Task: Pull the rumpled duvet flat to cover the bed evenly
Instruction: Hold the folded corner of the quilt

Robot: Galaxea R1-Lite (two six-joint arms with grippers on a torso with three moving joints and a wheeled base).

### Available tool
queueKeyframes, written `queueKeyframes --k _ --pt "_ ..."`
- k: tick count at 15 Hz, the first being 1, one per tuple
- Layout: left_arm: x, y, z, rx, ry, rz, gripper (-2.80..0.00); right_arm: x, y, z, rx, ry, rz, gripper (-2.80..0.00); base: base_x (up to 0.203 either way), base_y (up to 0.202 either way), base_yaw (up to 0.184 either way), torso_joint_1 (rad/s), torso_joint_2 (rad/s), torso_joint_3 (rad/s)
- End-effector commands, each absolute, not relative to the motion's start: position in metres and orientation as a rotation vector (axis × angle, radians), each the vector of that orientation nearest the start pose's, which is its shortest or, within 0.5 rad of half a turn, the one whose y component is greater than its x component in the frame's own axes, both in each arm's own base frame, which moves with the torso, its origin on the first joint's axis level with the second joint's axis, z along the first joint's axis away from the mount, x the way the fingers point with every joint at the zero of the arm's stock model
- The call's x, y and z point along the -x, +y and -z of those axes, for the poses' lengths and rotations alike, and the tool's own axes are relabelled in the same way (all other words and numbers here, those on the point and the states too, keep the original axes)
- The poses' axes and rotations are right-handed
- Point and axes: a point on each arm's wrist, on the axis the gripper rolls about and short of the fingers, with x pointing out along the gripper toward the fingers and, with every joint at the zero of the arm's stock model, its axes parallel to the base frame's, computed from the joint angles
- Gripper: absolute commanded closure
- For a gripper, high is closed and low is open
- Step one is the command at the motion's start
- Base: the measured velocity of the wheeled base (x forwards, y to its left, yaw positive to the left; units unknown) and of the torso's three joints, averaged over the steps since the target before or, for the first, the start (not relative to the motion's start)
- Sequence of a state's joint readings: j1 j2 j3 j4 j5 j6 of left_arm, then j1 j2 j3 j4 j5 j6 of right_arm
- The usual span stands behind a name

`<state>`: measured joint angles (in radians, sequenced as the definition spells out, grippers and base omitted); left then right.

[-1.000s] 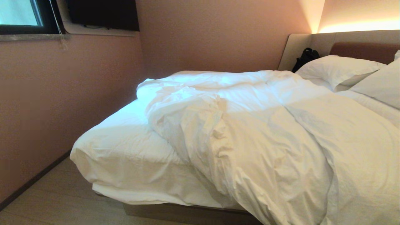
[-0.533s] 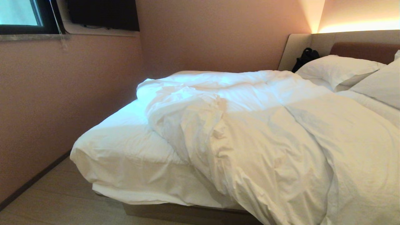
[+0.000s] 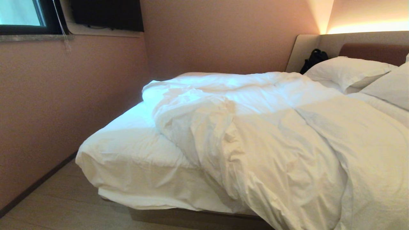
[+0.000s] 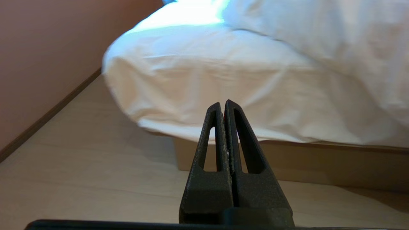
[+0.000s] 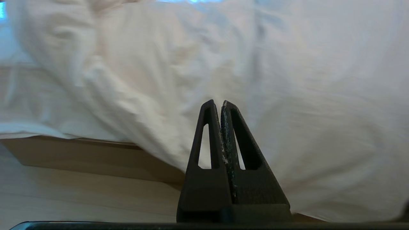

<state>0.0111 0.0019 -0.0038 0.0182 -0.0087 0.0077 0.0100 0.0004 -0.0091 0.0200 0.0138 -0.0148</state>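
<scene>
Nothing on the bed [image 3: 134,159] has moved; only my view has slid a little, the whole scene shifting together. Against the bed, the duvet [image 3: 271,143] lies bunched toward the pillows [image 3: 345,70], spilling over the near side, leaving the foot corner bare sheet. Both my pincers, left [image 4: 223,103] and right [image 5: 218,103], hang clenched and empty, short of the bed. I'd grab the duvet's foot-end edge and draw it toward that bare corner, low and steady.

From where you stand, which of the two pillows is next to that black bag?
The farther pillow, lying flat against the headboard; the black bag sits behind it. The other pillow is cut off at the edge.
</scene>
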Motion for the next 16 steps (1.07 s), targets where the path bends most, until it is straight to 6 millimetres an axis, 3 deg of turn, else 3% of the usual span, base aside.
queueKeyframes --k 1,16 --pt "0.0230 -0.0005 -0.0749 -0.008 0.015 -0.003 0.00 0.0235 0.0001 -0.0760 0.015 0.011 -0.025 0.00 0.000 0.194 0.001 0.002 0.00 -0.001" --pt "0.0229 -0.0005 -0.0745 -0.006 0.017 -0.001 0.00 0.0235 0.0001 -0.0760 0.015 0.011 -0.025 0.00 0.000 0.195 -0.001 0.003 0.00 0.003"
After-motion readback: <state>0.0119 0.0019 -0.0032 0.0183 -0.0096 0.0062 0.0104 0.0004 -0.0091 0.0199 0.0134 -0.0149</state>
